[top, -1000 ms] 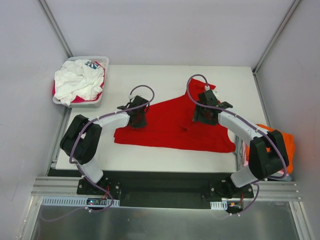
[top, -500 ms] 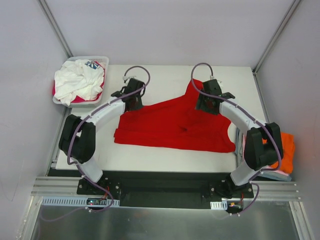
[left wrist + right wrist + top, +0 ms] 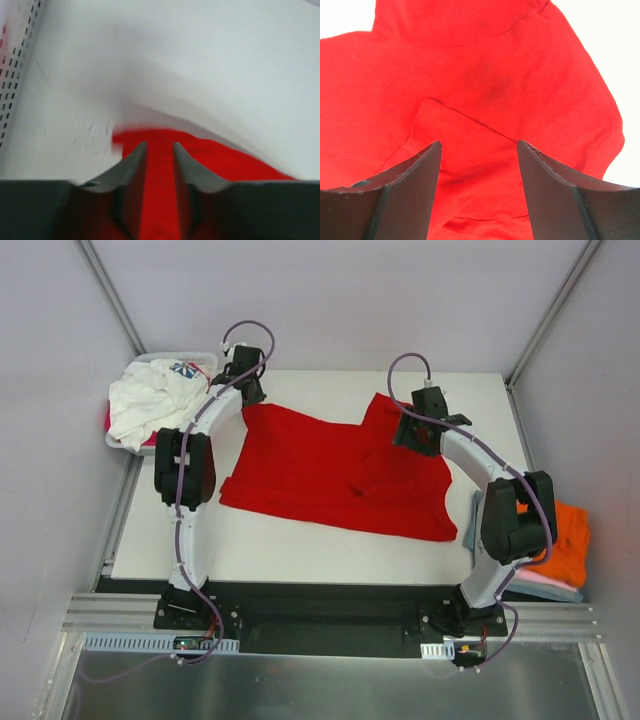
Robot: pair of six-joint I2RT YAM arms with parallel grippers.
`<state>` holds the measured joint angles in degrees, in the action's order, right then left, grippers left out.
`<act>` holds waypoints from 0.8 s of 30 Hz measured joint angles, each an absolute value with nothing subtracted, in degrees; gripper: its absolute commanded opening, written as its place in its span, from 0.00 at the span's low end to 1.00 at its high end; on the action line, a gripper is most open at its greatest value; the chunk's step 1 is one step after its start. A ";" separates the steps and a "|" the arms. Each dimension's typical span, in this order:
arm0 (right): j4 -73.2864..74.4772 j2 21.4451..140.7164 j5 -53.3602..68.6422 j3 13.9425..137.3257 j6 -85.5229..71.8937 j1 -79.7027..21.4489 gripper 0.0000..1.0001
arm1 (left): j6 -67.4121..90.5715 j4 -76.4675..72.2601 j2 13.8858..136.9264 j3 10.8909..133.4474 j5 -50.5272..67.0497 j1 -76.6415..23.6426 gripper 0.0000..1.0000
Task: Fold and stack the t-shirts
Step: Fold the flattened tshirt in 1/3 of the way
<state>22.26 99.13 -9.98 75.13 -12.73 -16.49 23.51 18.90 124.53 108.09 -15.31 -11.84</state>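
Note:
The bright red t-shirt (image 3: pixel 300 465) lies spread across the table, with one part folded over at its right middle. My left gripper (image 3: pixel 250 392) is at the shirt's far left corner, beside the basket. In the left wrist view its fingers (image 3: pixel 134 160) stand a narrow gap apart over the red cloth (image 3: pixel 215 156), and the left gripper (image 3: pixel 159 145) looks open. My right gripper (image 3: pixel 412 435) hovers over the shirt's far right part. In the right wrist view the right gripper (image 3: pixel 479 144) is partly open above the red cloth (image 3: pixel 470 75), with nothing between its fingers.
A white slotted basket (image 3: pixel 165 358) at the far left holds a white printed t-shirt (image 3: pixel 150 405) over magenta cloth; its wall (image 3: pixel 15 60) shows in the left wrist view. An orange t-shirt (image 3: pixel 568 530) tops a folded stack at the table's right edge.
The left arm swung to the far left with the shirt's corner, pulling the red shirt out wider. Its jaws have parted a little. The right gripper moved slightly farther back.

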 measured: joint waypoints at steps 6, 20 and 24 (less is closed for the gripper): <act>21.65 99.13 -9.54 73.47 -12.69 -16.53 0.67 | 24.51 21.63 131.07 109.58 -15.00 -7.92 0.83; 24.67 93.62 -9.04 67.57 -11.44 -25.30 0.67 | 26.39 21.39 101.51 73.60 -10.37 -8.78 0.71; 24.64 93.38 -8.36 67.37 -11.40 -27.79 0.67 | 27.94 21.76 94.59 62.50 -9.69 -11.97 0.62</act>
<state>24.64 93.38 -8.36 67.37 -11.40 -27.79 27.94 21.76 94.59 62.50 -9.69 -11.97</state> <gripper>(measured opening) 0.671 0.672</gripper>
